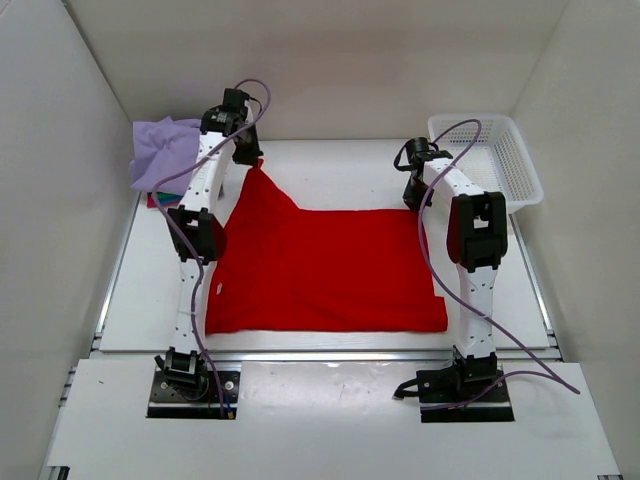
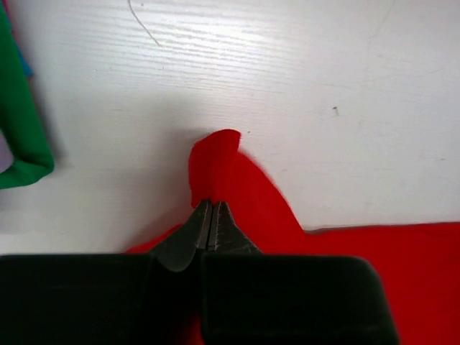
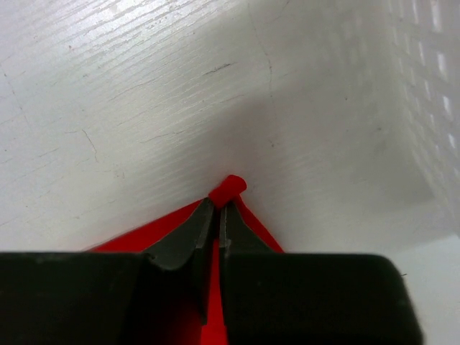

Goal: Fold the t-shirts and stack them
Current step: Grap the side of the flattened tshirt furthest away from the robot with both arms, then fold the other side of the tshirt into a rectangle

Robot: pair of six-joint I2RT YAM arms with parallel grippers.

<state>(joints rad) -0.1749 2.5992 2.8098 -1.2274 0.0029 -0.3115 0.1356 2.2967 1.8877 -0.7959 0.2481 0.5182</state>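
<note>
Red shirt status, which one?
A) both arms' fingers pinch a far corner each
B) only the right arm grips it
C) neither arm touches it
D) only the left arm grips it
A: the left fingers are shut on a raised far corner of the red t-shirt, and the right fingers are shut on the other far corner, with a red nub poking past their tips.

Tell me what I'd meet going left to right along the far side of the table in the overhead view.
The lavender t-shirt → left gripper → right gripper → white mesh basket. The red t-shirt, pinched by both grippers, spans too wide to place.
</note>
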